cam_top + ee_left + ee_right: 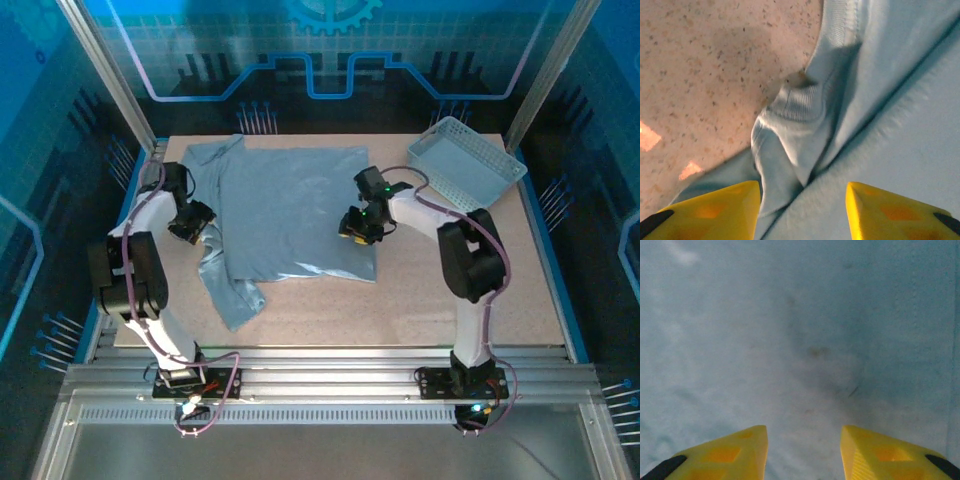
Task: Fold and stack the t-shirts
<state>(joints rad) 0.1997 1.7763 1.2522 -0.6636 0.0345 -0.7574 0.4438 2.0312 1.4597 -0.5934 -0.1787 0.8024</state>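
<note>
1. The left gripper (192, 222) hangs at the left edge of the t-shirt (290, 210). Its yellow fingers stand moderately apart, with nothing pinched between them.
2. Seen from that wrist, a bunched ribbed hem (795, 105) lies just ahead of the left gripper (802, 195). From it a soft fold runs back under the gap between the fingers.
3. Ahead of this hand and to its left is bare speckled table (705, 65). To its right and beneath it is the t-shirt (900, 125), so the cloth's edge crosses right in front of the fingertips.
4. The right gripper (358, 228) sits low over the right part of the shirt, just inside the shirt's right edge. Its fingers are also parted and hold nothing. I can't tell whether they touch the cloth.
5. From the right wrist, the cloth (790, 340) ahead of the right gripper (803, 435) lies flat and smooth, with one faint crease off the right finger.
6. The white basket (462, 165) stands beyond the right gripper on its outer side, well apart from it, tilted at the table's far corner.
7. Outward of the right gripper, bare table (450, 290) runs from the shirt's edge to the table's edge.
8. Behind the left gripper, toward the arm bases, a loose tail of cloth (232, 295) trails over the table. The table is bare on either side of it.
</note>
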